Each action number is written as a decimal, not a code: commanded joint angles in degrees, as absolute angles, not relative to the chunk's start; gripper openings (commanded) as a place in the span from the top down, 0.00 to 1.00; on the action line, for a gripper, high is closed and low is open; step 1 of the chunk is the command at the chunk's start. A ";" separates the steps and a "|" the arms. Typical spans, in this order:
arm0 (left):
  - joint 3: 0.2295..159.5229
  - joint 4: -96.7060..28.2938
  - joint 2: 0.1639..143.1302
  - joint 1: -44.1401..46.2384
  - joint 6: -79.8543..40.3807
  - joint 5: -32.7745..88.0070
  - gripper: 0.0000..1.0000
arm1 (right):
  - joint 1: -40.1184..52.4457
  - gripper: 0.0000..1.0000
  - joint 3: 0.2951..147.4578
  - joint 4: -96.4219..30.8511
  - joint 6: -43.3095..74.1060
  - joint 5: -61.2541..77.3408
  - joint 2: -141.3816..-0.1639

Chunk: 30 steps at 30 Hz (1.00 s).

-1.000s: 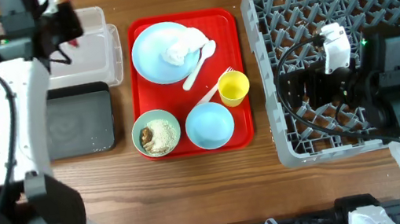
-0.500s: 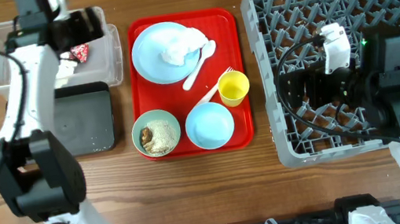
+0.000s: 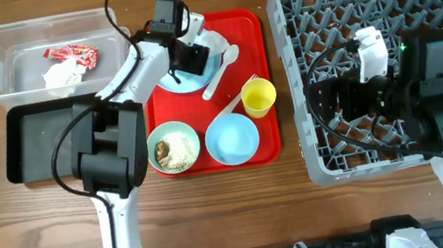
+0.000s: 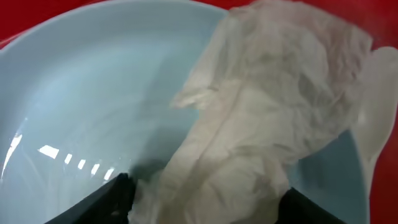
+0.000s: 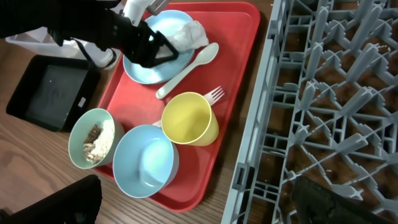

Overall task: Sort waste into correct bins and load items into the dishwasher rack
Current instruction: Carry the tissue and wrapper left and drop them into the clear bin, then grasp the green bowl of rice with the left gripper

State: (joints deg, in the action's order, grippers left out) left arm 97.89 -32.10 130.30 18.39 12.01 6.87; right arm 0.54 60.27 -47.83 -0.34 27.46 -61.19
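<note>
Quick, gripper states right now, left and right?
Left gripper: open, straddling the crumpled white paper napkin.
Right gripper: open, holding nothing.

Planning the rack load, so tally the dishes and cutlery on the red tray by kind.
Plate: 1
Bowls: 2, light blue bowl and pale green bowl
Cup: 1
Spoon: 1
Fork: 1
Total: 6

Flat red tray (image 3: 248,30) lying mid-table, brown wood-grain table (image 3: 218,221) under everything
</note>
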 commanded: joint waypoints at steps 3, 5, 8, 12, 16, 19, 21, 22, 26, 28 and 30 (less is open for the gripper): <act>98.28 -32.64 129.88 18.39 8.43 6.59 0.96 | 0.51 0.00 61.12 -48.07 -1.32 28.38 -61.41; 99.39 -34.06 124.40 17.34 5.19 5.52 0.96 | 0.51 0.00 61.12 -48.05 -1.34 28.38 -61.41; 102.67 -39.38 112.31 12.56 1.85 4.60 0.96 | 0.51 0.00 61.12 -48.10 -1.30 28.38 -61.41; 102.30 -44.01 106.78 -0.43 1.83 4.62 0.95 | 0.51 0.00 61.12 -47.92 -1.32 28.40 -61.41; 101.08 -43.97 117.32 -8.71 1.83 4.67 0.63 | 0.51 0.00 61.12 -47.79 -1.30 28.38 -61.41; 101.10 -43.94 120.55 -9.65 0.54 5.08 0.10 | 0.51 0.00 61.12 -47.77 -1.28 28.40 -61.41; 101.80 -44.12 119.00 -9.43 0.54 5.13 0.00 | 0.51 0.00 61.12 -47.64 -1.30 28.40 -61.41; 102.63 -44.93 116.55 -9.43 0.56 5.32 0.00 | 0.51 0.00 61.12 -47.68 -1.30 28.40 -61.41; 103.53 -51.88 105.62 -9.39 0.60 17.54 0.00 | 0.51 0.00 61.12 -47.62 -1.28 28.40 -61.41; 103.53 -57.54 100.09 -9.08 0.58 23.64 0.00 | 0.51 0.00 61.12 -47.64 -1.28 28.40 -61.41; 103.53 -65.14 96.23 -7.49 -0.16 25.47 0.00 | 0.51 0.00 61.12 -47.81 -1.28 28.40 -61.41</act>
State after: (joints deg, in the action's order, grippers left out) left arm 102.67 -59.72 100.99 -9.15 0.91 18.63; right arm 0.54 60.27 -47.77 -0.34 27.49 -61.19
